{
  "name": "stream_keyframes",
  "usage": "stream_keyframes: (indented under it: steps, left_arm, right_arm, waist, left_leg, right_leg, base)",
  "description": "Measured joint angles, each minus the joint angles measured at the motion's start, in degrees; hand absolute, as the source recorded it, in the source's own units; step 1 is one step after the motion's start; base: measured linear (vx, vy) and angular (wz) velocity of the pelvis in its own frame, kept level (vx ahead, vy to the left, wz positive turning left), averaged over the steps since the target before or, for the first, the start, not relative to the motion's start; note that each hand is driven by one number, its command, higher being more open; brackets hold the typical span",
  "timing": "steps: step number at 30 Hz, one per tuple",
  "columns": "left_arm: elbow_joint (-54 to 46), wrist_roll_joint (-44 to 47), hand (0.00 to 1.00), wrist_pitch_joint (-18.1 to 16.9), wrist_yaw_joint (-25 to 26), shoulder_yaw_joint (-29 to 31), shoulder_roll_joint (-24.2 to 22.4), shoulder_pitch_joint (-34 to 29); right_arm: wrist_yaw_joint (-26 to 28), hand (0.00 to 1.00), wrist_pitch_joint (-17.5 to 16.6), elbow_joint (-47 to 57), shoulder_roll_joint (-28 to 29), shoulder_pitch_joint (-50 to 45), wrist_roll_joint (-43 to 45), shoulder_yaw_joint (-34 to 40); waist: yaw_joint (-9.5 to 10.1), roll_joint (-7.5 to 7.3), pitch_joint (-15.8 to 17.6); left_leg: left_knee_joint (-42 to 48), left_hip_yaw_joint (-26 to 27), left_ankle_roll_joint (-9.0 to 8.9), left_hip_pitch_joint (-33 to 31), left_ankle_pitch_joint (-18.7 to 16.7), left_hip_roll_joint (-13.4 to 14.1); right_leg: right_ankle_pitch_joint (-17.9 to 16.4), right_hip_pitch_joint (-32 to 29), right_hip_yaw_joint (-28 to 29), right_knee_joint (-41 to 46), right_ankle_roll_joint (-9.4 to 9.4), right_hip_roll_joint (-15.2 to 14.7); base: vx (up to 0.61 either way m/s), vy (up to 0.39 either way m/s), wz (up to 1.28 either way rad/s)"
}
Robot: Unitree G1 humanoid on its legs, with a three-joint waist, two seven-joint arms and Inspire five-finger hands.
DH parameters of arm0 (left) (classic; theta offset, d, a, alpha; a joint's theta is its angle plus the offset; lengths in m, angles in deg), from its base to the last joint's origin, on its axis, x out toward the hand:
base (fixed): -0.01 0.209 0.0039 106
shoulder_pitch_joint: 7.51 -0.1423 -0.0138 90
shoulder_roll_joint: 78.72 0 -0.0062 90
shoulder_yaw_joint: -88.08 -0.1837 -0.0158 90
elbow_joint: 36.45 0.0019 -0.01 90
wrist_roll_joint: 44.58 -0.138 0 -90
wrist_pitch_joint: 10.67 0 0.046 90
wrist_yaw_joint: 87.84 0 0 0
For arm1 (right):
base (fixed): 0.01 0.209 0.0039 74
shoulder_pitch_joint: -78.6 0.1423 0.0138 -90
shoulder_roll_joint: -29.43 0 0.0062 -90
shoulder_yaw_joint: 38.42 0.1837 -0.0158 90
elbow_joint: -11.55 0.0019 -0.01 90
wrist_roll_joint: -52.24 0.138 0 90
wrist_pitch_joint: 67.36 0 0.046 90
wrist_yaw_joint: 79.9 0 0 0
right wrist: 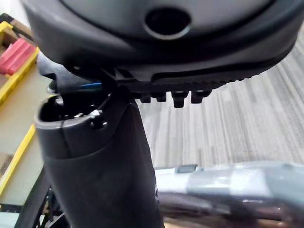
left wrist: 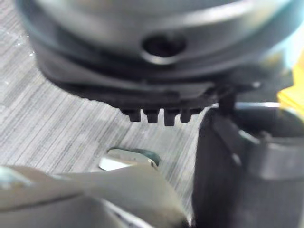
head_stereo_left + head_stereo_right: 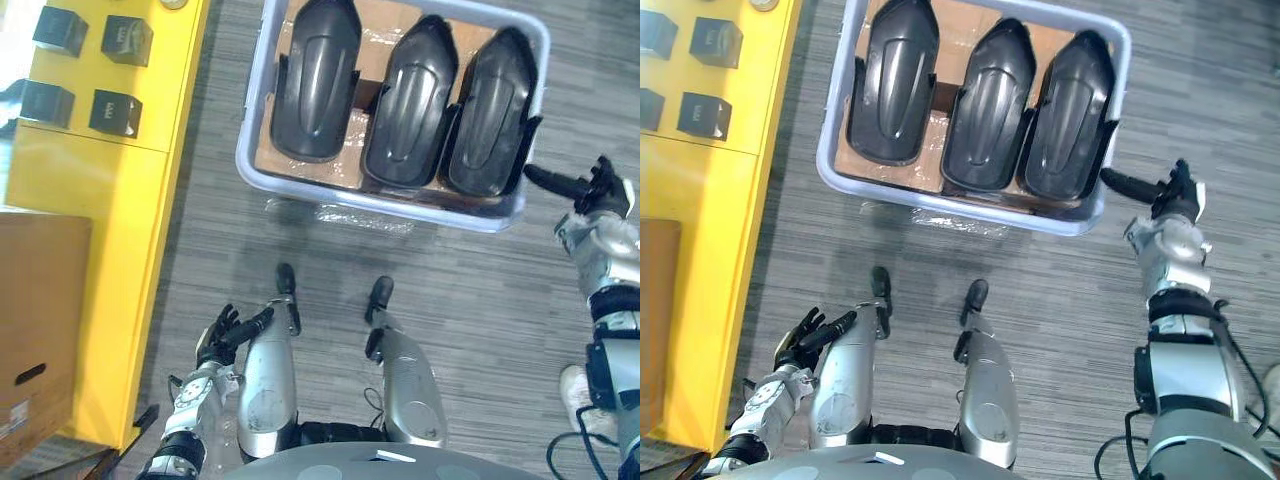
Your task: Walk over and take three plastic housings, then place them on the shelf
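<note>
Lit brightly and evenly from above. Soft sheen along the ridges of the black housings (image 3: 405, 100) at 12 o'clock. Sparkling glints off the crinkled plastic film (image 3: 340, 214) under the pale bin (image 3: 480, 215) (a faint shadow there too). Washed out to white at 10 o'clock, beyond the yellow shelf (image 3: 100, 200). Pale glare across the floor (image 2: 57, 118) in the left wrist view.

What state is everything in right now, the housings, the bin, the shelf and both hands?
Left housing, lying in the bin, untouched.
Middle housing, lying in the bin, untouched.
Right housing, lying in the bin, untouched.
Pale blue bin, on the floor, holding all three housings.
Yellow shelf, carrying small black boxes, no housings.
Left hand, open, empty.
Right hand, empty, beside the bin's right corner.
</note>
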Motion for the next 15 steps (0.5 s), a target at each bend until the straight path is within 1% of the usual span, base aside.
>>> stream_keyframes:
  steps: [2, 4, 8, 10, 13, 15]
  left_arm:
    - [0.7, 0.4, 1.00, -0.1, -0.1, -0.7, -0.6, 0.5]
    - [1.0, 0.5, 1.00, -0.8, -0.1, -1.6, -0.7, 0.5]
    - [1.0, 0.6, 1.00, -0.8, -0.2, -1.8, -0.9, 0.4]
    - [1.0, 0.6, 1.00, -0.8, -0.4, -1.8, -0.9, 0.4]
    - [1.0, 0.7, 1.00, -0.8, -1.0, -1.7, -0.9, 0.2]
    - [0.9, 0.7, 1.00, -0.8, -1.3, -1.6, -0.9, 0.0]
  right_arm:
    - [-0.1, 1.00, -0.3, 0.0, -0.9, 1.7, 0.0, -0.2]
    - [-0.3, 1.00, -2.1, 0.5, -1.4, 4.0, -0.3, -0.6]
    - [-2.8, 1.00, -2.7, 5.2, -1.8, 4.4, -4.7, -0.6]
    - [-4.1, 1.00, -2.8, 8.0, -3.2, 4.4, -7.0, -0.6]
    - [-6.0, 1.00, -2.8, 12.8, -5.8, 4.4, -7.0, -0.3]
    - [-8.1, 1.00, -2.9, 17.2, -7.5, 4.4, -8.7, 1.3]
  waist:
    - [0.38, 1.03, -0.1]
    - [0.39, 1.89, 0.0]
    - [0.30, 2.26, -0.1]
    - [0.28, 2.38, -0.1]
    - [-0.03, 2.42, -0.1]
    - [-0.34, 2.42, -0.1]
  left_leg:
    - [-0.9, 0.0, 0.15, 0.0, 0.7, -0.5]
    - [-2.0, 0.0, 0.29, -0.2, 1.6, -1.0]
    - [-2.6, -0.1, 0.27, -0.3, 2.1, -1.1]
    - [-2.7, -0.1, 0.25, -0.3, 2.3, -1.2]
    - [-2.7, -0.1, 0.26, -0.3, 2.3, -1.3]
    - [-2.6, -0.1, 0.27, -0.2, 2.3, -1.3]
  right_leg:
    - [0.0, -0.8, 0.0, 0.7, 0.00, -0.5]
    - [-0.1, -1.7, -0.1, 1.4, 0.00, -1.0]
    - [-0.2, -2.2, -0.2, 1.7, -0.09, -1.1]
    - [-0.2, -2.4, -0.1, 2.1, -0.14, -1.2]
    - [-0.4, -2.7, -0.1, 2.7, -0.31, -1.3]
    - [-0.4, -2.7, -0.1, 2.8, -0.31, -1.3]
  base:
    - [-0.05, 0.013, 0.05]
    - [-0.03, 0.003, 0.07]
    - [-0.01, 0.000, 0.01]
    - [0.00, 0.000, 0.00]
    - [0.00, 0.000, 0.00]
    - [0.00, 0.000, 0.00]
